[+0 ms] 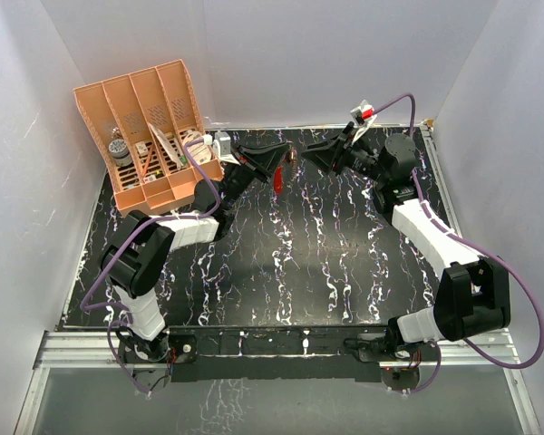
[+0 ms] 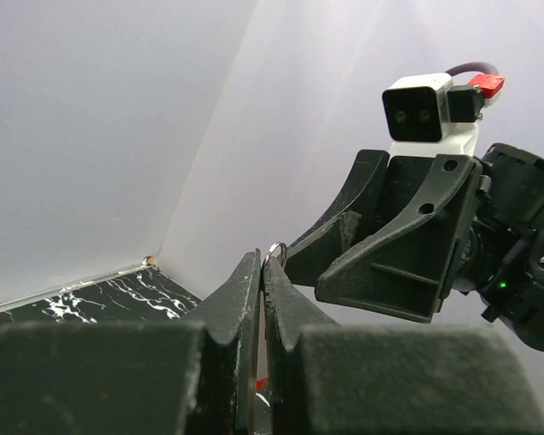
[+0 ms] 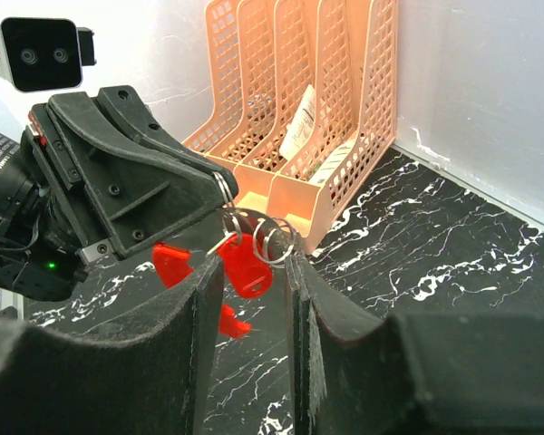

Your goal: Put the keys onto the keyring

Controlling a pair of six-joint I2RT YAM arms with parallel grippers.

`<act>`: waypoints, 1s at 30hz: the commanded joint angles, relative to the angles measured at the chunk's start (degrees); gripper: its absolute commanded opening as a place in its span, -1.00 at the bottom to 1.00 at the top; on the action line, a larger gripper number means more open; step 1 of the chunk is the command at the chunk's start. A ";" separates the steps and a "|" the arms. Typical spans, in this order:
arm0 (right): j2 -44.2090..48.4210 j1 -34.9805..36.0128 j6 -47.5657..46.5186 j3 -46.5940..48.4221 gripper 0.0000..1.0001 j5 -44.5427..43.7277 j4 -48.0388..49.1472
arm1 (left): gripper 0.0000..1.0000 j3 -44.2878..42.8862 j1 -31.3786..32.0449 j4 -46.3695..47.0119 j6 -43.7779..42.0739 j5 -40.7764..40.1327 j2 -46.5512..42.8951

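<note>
My left gripper point(image 2: 261, 260) is shut on a thin silver keyring point(image 2: 275, 246), whose top pokes out above the fingertips. From it hang a red-headed key point(image 3: 247, 263), two further red pieces point(image 3: 172, 263) and a cluster of small silver rings point(image 3: 274, 237). My right gripper point(image 3: 254, 265) faces it at the back of the table, jaws apart. The red key hangs between them and the silver rings hang just short of the right fingertip point(image 3: 299, 272). From above, both grippers point(image 1: 276, 163) point(image 1: 310, 152) meet tip to tip, with red point(image 1: 279, 178) hanging below.
An orange mesh file rack point(image 1: 150, 136) with papers and small items stands at the back left, close behind the left gripper. White walls enclose the black marbled table point(image 1: 290, 263) on three sides.
</note>
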State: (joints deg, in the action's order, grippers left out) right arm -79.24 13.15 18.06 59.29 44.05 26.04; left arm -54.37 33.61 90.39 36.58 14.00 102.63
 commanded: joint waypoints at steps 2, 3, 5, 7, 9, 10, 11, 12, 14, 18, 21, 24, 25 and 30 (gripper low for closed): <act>-0.36 -1.02 2.92 0.61 -0.37 4.70 7.90 | -1.00 -2.15 0.17 12.00 2.00 1.02 -3.05; -0.38 -1.04 2.94 0.57 -0.36 4.93 8.22 | -1.00 -2.14 0.16 12.00 2.02 1.22 -3.05; -0.67 -1.10 3.30 0.53 -0.36 5.56 9.05 | -1.00 -2.14 0.19 12.00 2.26 1.40 -2.93; -1.09 -1.09 3.74 0.79 -0.36 6.32 9.64 | -1.00 -2.22 0.20 12.00 2.36 1.91 -2.88; -1.69 -1.10 4.68 1.04 -0.36 7.05 10.55 | -1.00 -2.39 0.15 12.01 2.61 2.14 -2.79; -1.92 -1.09 5.03 1.13 -0.36 7.33 11.00 | -1.00 -2.41 0.18 12.00 2.70 2.25 -2.71; -2.30 -1.10 5.27 1.31 -0.36 7.40 11.16 | -1.00 -2.45 0.15 12.00 2.71 2.34 -2.70; -2.64 -1.11 5.43 1.42 -0.36 7.51 11.20 | -1.00 -2.55 0.21 11.99 2.90 2.35 -2.60; -3.14 -1.08 5.55 1.61 -0.37 7.60 11.35 | -1.00 -2.71 0.15 12.00 3.10 2.69 -2.53; -3.67 -1.13 5.83 1.77 -0.45 7.99 12.06 | -1.00 -3.15 0.15 12.01 3.56 3.36 -2.30; -4.14 -1.11 6.06 1.97 -0.49 8.29 12.18 | -1.00 -3.35 0.15 12.01 3.80 3.80 -2.13; -4.17 -1.10 6.15 2.06 -0.50 8.48 12.73 | -1.00 -3.22 0.20 12.00 4.09 4.10 -2.00; -4.13 -1.13 6.23 2.06 -0.50 8.47 12.92 | -1.00 -3.16 0.21 12.00 4.24 4.13 -1.99; -4.33 -1.11 6.47 2.40 -0.50 8.64 13.24 | -1.00 -2.86 0.18 12.00 4.30 4.62 -1.99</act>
State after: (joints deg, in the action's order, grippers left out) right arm -83.81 12.16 24.16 59.20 52.12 35.22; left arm -55.42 33.61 90.41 40.14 17.67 102.63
